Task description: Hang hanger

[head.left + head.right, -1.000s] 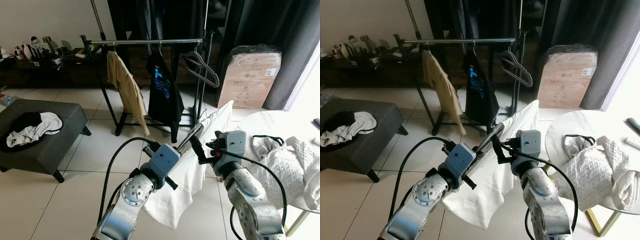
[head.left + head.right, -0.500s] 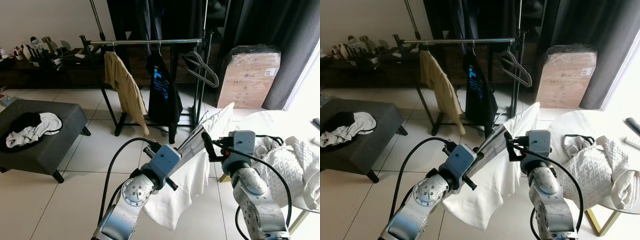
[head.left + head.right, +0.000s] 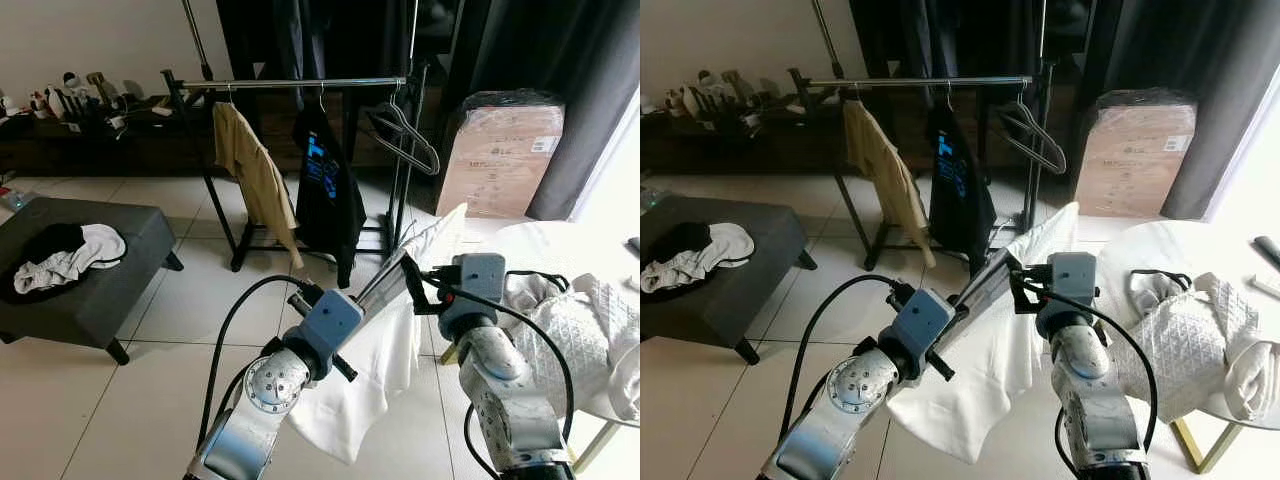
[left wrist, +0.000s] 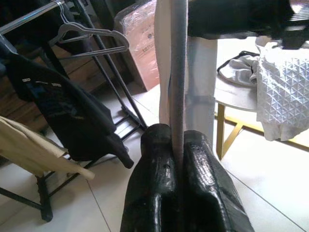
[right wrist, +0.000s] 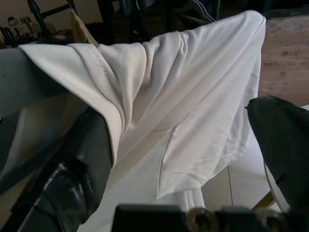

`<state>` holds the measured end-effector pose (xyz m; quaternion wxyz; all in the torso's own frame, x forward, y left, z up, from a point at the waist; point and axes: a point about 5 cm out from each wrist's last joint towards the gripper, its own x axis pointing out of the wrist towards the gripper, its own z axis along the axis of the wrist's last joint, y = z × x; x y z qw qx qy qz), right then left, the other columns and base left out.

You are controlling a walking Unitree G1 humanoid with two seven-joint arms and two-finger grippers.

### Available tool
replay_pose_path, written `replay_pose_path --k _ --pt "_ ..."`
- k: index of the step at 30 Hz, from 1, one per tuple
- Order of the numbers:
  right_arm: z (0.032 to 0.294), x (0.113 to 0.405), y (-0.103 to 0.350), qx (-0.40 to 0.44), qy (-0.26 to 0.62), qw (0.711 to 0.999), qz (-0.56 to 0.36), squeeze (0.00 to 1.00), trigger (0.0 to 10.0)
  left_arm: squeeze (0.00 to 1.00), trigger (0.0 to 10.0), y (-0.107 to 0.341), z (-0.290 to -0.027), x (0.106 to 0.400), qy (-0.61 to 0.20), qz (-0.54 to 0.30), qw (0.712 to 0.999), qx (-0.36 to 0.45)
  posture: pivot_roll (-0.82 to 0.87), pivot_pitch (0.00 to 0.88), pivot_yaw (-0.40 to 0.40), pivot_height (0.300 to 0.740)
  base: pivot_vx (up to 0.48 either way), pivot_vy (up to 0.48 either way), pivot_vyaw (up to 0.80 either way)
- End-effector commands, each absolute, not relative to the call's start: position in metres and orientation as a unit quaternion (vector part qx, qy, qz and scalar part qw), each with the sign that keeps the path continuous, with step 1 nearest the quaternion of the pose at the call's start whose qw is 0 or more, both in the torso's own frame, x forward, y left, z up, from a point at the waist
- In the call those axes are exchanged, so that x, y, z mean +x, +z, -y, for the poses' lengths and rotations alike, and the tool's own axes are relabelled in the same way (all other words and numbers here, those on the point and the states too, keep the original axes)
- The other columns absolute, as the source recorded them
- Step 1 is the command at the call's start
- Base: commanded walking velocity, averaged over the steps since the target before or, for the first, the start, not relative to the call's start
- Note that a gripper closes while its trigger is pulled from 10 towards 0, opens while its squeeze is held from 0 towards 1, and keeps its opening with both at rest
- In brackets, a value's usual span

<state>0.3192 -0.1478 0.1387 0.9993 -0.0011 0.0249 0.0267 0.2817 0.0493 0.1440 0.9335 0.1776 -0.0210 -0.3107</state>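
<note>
My left gripper (image 4: 177,141) is shut on a grey hanger (image 4: 178,72) and holds it up at chest height. A white shirt (image 3: 385,350) is draped over the hanger and hangs below it. My right gripper (image 5: 188,145) is open just to the right of the hanger's top end, its fingers (image 5: 89,154) spread wide on either side of the shirt's upper fold. The clothes rack (image 3: 300,84) stands further ahead with a beige garment (image 3: 255,180), a black T-shirt (image 3: 325,185) and an empty hanger (image 3: 405,135) on its rail.
A wrapped cardboard box (image 3: 500,155) stands right of the rack. A round white table (image 3: 540,245) with white quilted fabric (image 3: 590,330) is close on my right. A grey ottoman (image 3: 100,270) with clothes sits on the left. Tiled floor lies between me and the rack.
My right gripper has drawn back to the right beside the shirt. The left gripper keeps its hold on the hanger in the same place.
</note>
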Motion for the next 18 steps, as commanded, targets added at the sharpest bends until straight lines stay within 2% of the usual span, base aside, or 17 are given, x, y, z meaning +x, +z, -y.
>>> replay_pose_path --k 1,2,18 --pt "0.1488 0.3213 0.1389 -0.009 0.021 0.999 -0.026 0.00 0.9 0.00 10.0 0.1552 -0.0486 0.2797 -0.311 0.045 0.932 0.181 -0.17 0.078 0.036 0.740 0.000 0.000 0.00" --pt "0.1490 0.3214 0.1387 -0.008 0.021 0.999 -0.027 0.00 0.0 0.00 10.0 0.1552 -0.0486 0.2797 -0.311 0.044 0.932 0.181 -0.17 0.078 0.036 0.740 0.000 0.000 0.00" --pt "0.1511 0.3230 0.1355 -0.003 0.016 0.999 -0.033 0.00 0.0 0.00 10.0 0.1523 -0.0482 0.2788 -0.321 0.036 0.928 0.186 -0.17 0.079 0.038 0.740 0.000 0.000 0.00"
